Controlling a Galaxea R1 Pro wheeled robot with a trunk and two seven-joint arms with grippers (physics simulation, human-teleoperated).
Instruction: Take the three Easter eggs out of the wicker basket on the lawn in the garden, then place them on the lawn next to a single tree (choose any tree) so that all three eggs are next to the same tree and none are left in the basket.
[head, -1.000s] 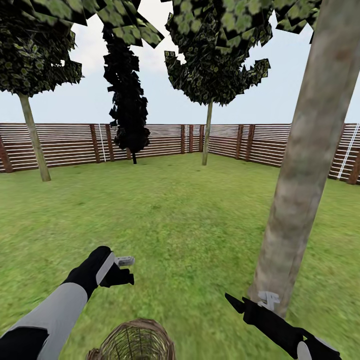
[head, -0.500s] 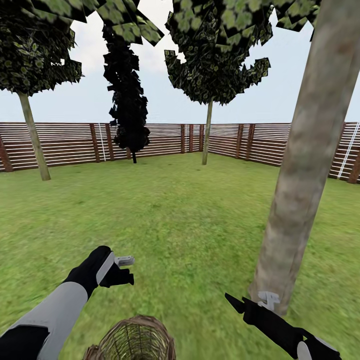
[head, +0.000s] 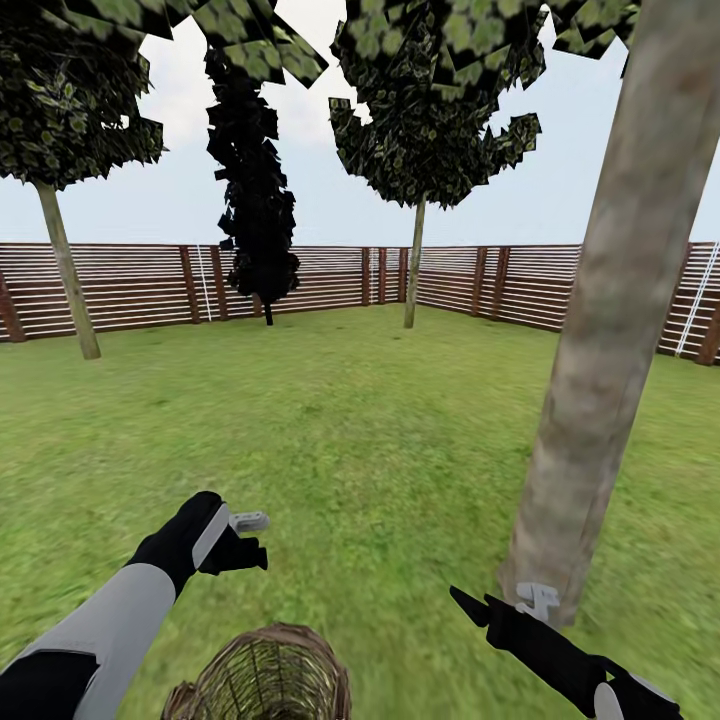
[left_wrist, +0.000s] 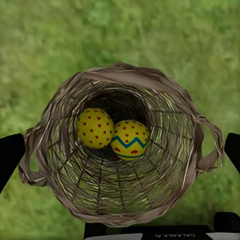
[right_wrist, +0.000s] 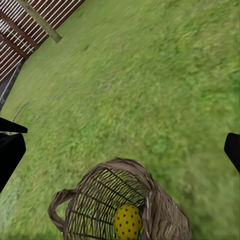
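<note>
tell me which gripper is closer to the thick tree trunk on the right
Right. The right gripper is low beside the base of the thick tree trunk, nearly at it. The left gripper hangs across the lawn, above the wicker basket.

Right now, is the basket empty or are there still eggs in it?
Not empty. The left wrist view looks straight into the upright basket and shows two eggs at the bottom: a red-dotted egg touching a zigzag egg. A third cannot be seen.

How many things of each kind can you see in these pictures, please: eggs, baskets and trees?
Eggs: 2, a red-dotted egg and a zigzag egg, both inside the basket
Wicker basket: 1
Grey-trunked trees: 3, near tree, left tree, far tree
Dark tree: 1
Total: 7
</note>
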